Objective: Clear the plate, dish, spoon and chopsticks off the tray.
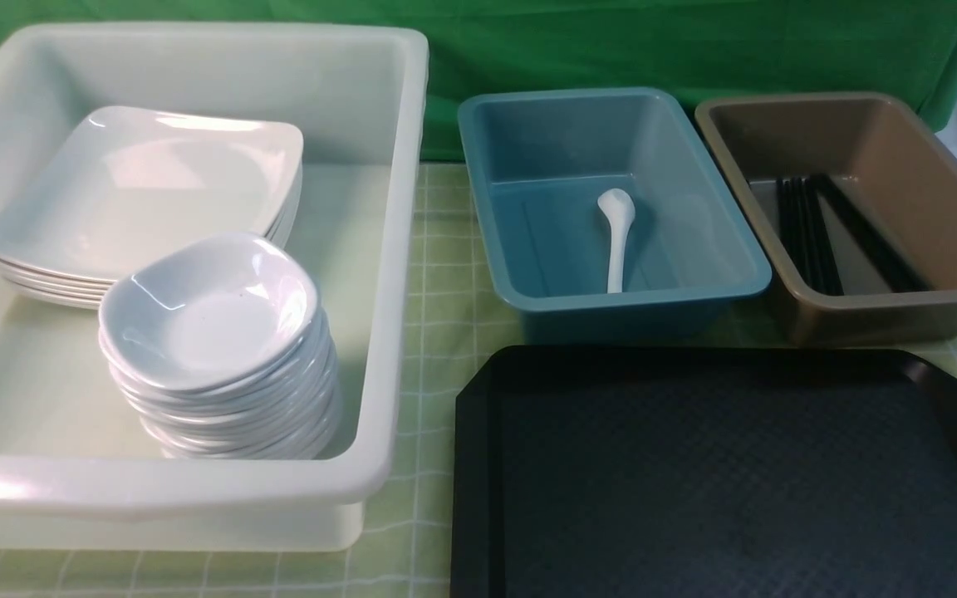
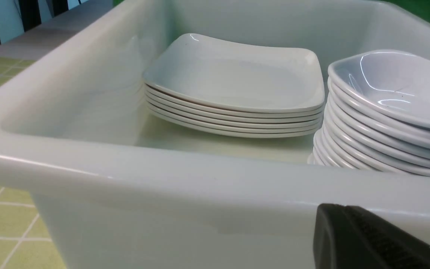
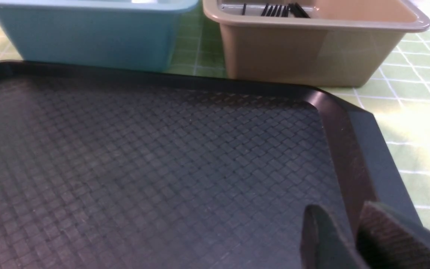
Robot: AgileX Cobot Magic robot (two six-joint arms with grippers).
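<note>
The black tray (image 1: 719,473) lies at the front right with nothing on it; the right wrist view shows its bare diamond-textured surface (image 3: 144,160). The top plate (image 1: 146,187) sits on a stack in the white tub and also shows in the left wrist view (image 2: 233,74). The top dish (image 1: 208,311) sits on a stack in front of the plates (image 2: 398,84). The spoon (image 1: 616,232) lies in the teal bin. The chopsticks (image 1: 811,237) lie in the brown bin. My left gripper (image 2: 336,209) is shut and empty outside the tub's near wall. My right gripper (image 3: 340,207) hangs slightly open over the tray's corner.
The deep white tub (image 1: 399,249) stands at the left. The teal bin (image 1: 478,149) and the brown bin (image 1: 944,191) stand behind the tray. A green checked cloth covers the table, and a green backdrop hangs behind. Neither arm shows in the front view.
</note>
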